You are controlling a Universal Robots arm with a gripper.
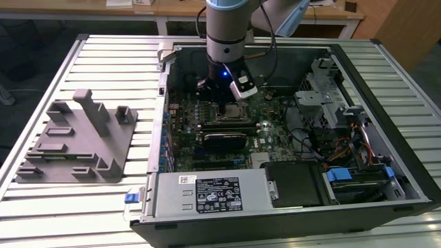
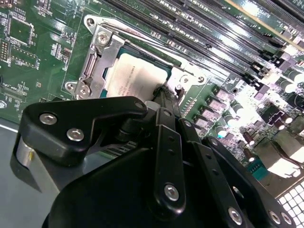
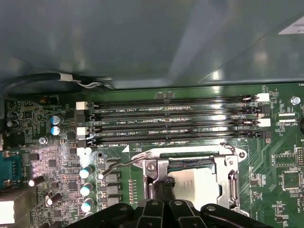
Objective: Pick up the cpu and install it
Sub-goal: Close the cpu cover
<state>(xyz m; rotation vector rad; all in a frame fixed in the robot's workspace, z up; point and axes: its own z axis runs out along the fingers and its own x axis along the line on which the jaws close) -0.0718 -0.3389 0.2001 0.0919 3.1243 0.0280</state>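
My arm (image 1: 226,31) hangs vertical at upper centre of exterior view; gripper (image 3: 164,183) pts down, closed tip-to-tip in first wrist view.

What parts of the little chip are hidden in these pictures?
- Second wrist view: the gripper covers one corner of the cpu.
- First wrist view: the gripper covers one edge of the cpu.
- Exterior view: the cpu is too small to tell whether it lies flat.
- Exterior view: the arm hides part of the case behind it.
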